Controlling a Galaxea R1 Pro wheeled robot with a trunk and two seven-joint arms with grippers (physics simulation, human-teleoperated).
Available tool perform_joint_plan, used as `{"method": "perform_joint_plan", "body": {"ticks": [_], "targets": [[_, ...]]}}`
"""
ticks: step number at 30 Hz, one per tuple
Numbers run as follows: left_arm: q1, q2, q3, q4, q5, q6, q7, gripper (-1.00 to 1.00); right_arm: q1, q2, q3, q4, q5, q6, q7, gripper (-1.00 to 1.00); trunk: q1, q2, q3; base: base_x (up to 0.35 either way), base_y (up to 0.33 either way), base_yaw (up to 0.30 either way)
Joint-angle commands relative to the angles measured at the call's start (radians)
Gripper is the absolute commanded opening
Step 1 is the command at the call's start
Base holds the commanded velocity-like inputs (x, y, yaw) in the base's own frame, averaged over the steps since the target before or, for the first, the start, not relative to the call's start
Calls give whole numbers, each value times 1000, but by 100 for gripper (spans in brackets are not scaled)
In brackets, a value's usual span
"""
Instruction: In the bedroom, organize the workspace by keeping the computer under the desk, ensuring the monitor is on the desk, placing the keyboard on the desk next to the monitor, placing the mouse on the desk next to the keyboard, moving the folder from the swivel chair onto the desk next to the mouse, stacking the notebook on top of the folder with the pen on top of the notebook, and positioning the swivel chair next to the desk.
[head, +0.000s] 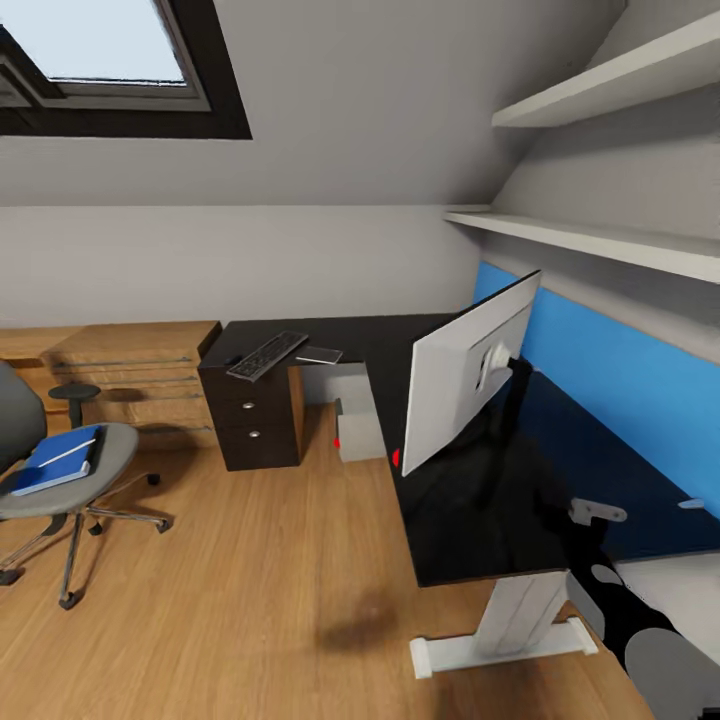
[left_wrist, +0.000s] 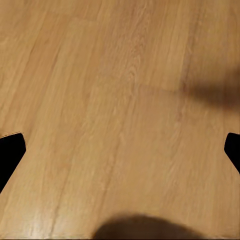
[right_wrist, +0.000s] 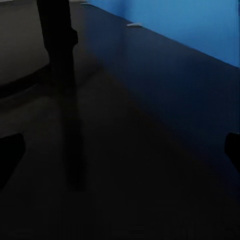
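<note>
so the left pincer (left_wrist: 120, 150) is pointing down at bare wood floor (left_wrist: 100, 90), fingers spread wide with nothing between them. the right pincer (right_wrist: 120, 150) is also spread wide and empty, hovering over the black table (head: 470, 500), with the monitor's thin black stand (right_wrist: 60, 75) just ahead of it and the blue back panel (right_wrist: 190, 25) further off.

from the head cam, the monitor (head: 465, 375) sits on the table with its back to us, red dot at its lower corner. well away from the right pincer, at the far end of the table, is the keyboard (head: 267, 355) above the drawer unit (head: 252, 425). the computer (head: 358, 425) is under the table. the swivel chair (head: 60, 470) is way off to the left, well apart from the table, with the folder (head: 50, 465) on its seat and the pen (head: 68, 452) on top.
</note>
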Motion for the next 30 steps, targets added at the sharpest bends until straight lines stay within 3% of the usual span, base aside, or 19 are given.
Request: {"method": "perform_joint_plan", "body": {"ticks": [1,5,12,16,30], "targets": [[-1,2,-4,0,9,-3,1,100,-1,4,2,9,-2,-3,-4,100,-1,-1,-1,-328,0,0],[-1,7,-4,3,10,-2,0,100,-1,15,-1,77,-7,-21,-5,100,-1,-1,-1,-328,0,0],[0,12,-2,6,11,-2,0,100,0,38,0,301,-9,-166,-5,100,-1,-1,-1,-328,0,0],[-1,12,-3,6,10,-1,-1,100,4,51,-1,366,-8,-223,-5,100,-1,-1,-1,-328,0,0],[-1,12,-2,7,11,0,-1,100,157,129,-1,397,-8,-250,-7,100,-1,-1,-1,-254,0,0]]}}
